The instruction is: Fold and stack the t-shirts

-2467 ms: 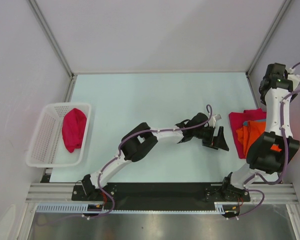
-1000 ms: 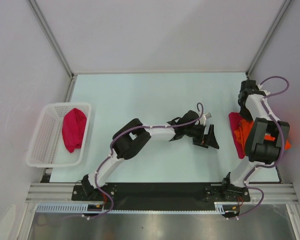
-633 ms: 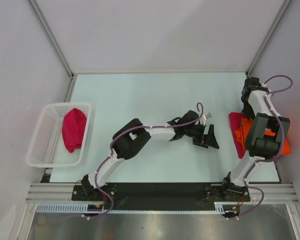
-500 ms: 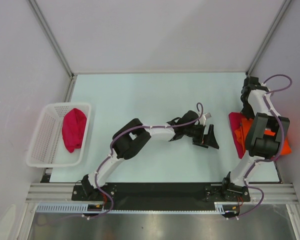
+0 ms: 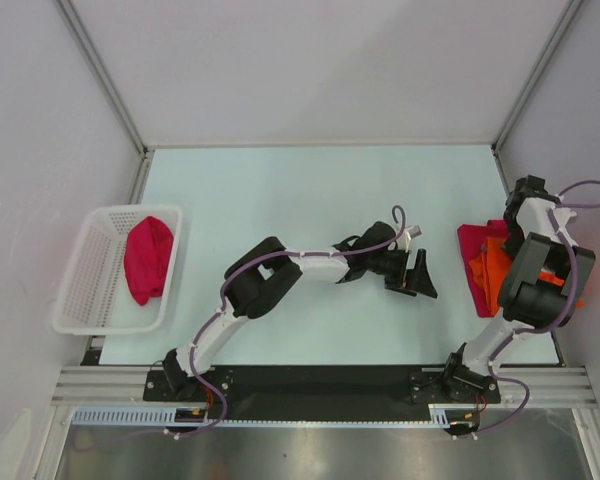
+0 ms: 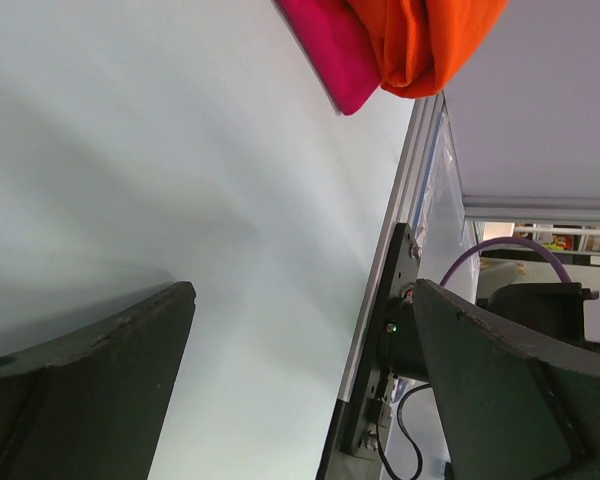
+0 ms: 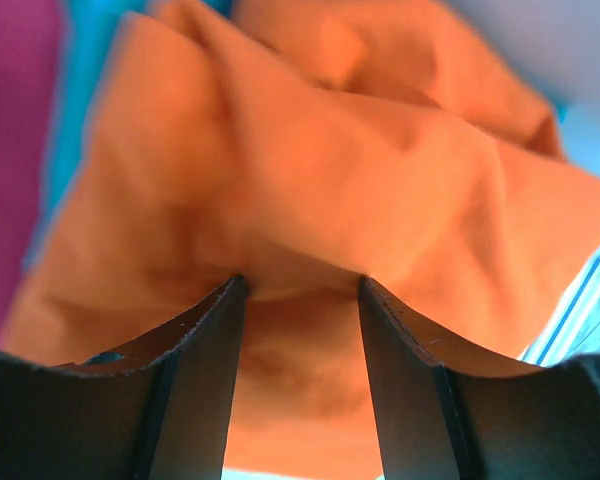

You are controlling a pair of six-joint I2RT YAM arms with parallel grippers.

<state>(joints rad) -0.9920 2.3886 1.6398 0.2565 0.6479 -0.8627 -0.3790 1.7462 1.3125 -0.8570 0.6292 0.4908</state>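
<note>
The t-shirts lie in two places. At the 3 o'clock edge of the pale table (image 5: 310, 190) sits a stack. A crimson t-shirt (image 5: 473, 240) is at the bottom, its edge showing toward 9 o'clock. A thin teal t-shirt (image 7: 85, 60) peeks out above it, and a rumpled orange t-shirt (image 5: 490, 272) is on top. Off the table's 9 o'clock edge stands a white mesh basket (image 5: 85, 270) with another crimson t-shirt (image 5: 147, 258) bunched inside it.

The right gripper (image 7: 300, 285) hangs directly over the stack, pointing down at the orange cloth. Its two dark fingers (image 7: 195, 370) stand apart, with an orange fold filling the gap between them. The wrist view is blurred this close, so I cannot tell whether the tips touch the cloth or hang just above it. Nothing looks pinched.

The left gripper (image 5: 422, 275) is stretched out toward 3 o'clock, near the stack but apart from it. Its jaws are spread wide. In its wrist view both fingers (image 6: 90, 390) frame bare table, and the crimson and orange edges of the stack show at 12 o'clock of that view. It holds nothing.
</note>
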